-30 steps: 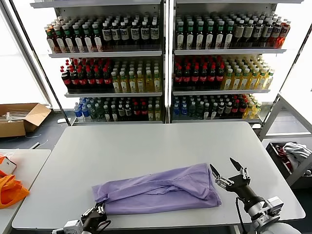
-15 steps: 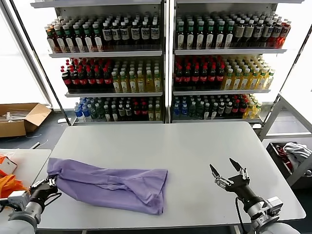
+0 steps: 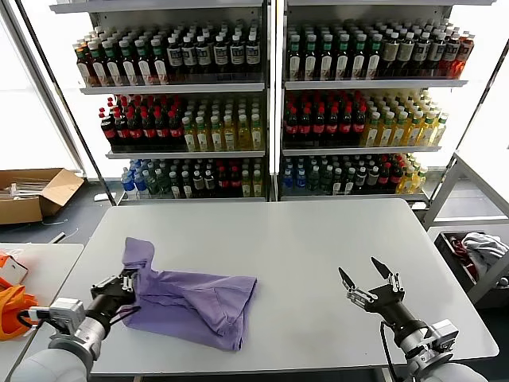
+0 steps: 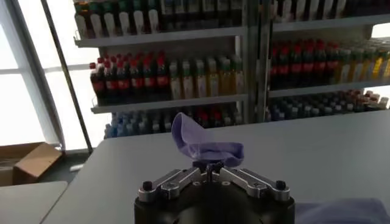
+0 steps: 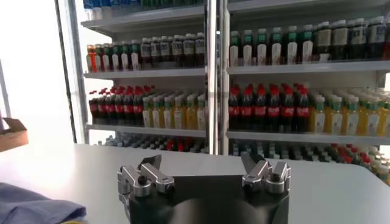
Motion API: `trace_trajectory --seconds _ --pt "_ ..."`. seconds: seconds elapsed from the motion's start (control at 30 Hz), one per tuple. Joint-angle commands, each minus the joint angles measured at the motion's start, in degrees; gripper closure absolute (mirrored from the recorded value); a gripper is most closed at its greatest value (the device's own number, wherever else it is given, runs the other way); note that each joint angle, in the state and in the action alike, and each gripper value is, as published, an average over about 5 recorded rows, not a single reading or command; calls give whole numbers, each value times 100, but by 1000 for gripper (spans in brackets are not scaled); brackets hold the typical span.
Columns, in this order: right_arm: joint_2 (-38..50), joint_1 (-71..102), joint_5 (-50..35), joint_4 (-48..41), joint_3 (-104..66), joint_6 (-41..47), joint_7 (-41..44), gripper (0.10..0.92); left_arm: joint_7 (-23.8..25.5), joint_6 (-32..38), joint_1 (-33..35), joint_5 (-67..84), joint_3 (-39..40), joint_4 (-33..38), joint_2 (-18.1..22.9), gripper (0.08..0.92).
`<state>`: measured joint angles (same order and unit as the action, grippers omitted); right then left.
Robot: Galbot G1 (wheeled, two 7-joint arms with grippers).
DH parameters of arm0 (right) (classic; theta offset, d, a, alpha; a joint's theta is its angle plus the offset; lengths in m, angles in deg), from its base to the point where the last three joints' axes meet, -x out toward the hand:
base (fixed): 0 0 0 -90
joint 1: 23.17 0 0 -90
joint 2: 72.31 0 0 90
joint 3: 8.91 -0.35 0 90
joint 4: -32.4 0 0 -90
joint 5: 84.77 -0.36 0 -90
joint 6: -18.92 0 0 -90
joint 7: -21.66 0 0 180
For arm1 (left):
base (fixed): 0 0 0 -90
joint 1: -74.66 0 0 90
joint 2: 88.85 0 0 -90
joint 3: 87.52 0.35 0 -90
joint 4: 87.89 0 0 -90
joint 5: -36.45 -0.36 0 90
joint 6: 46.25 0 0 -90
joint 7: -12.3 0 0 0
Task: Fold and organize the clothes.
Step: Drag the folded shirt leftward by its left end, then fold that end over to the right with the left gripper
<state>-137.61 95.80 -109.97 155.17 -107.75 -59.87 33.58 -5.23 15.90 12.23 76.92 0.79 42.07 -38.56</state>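
Table (image 3: 318, 247), grey, bears one shirt (image 3: 195, 298): lavender, bunched and partly doubled over itself, lying on the table's left half toward the near edge, with one corner raised at its left end. No print shows on the cloth as it lies.

Step in hand, as judged: a fold carried by the left arm alone, a gripped edge being taken over the body of the garment. The heap is uneven and not squared, so folding appears to be in an early to middle stage.

Next move, as judged: lay the held edge down flat on the rest of the cloth, release, then smooth or regrip another edge. The right arm would have to reach well across to assist. The soft fabric is likely to slump and crease when let go.

Left gripper (image 3: 130, 280): at the shirt's left end, fingers drawn together and clamped on a fold of the cloth. The left wrist view shows the pinched fabric standing up as a small loop just beyond the closed tips.

Right gripper (image 3: 366, 280): over bare table at the right, well apart from the shirt, fingers spread wide, holding and touching nothing.
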Motion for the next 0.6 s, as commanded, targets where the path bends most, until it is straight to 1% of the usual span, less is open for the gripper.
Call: trace_trajectory --seconds 0.03,0.13,0.4,0.5,0.6 --pt "-26 -8 125 75 50 87 -29 203 -74 -105 -778 -378 2486 -173 526 895" --pt "-30 -16 144 86 66 112 -45 203 -24 -98 -870 -440 2631 -433 710 891" --pt "-82 71 196 98 83 112 -29 203 54 -286 -998 -771 2703 -661 1053 883" --pt "-105 89 207 121 116 109 -19 203 -26 -241 -1060 -796 2720 -697 1153 832" --pt "-127 94 214 134 149 105 -12 203 -78 -114 -1058 -762 2658 -625 1219 745"
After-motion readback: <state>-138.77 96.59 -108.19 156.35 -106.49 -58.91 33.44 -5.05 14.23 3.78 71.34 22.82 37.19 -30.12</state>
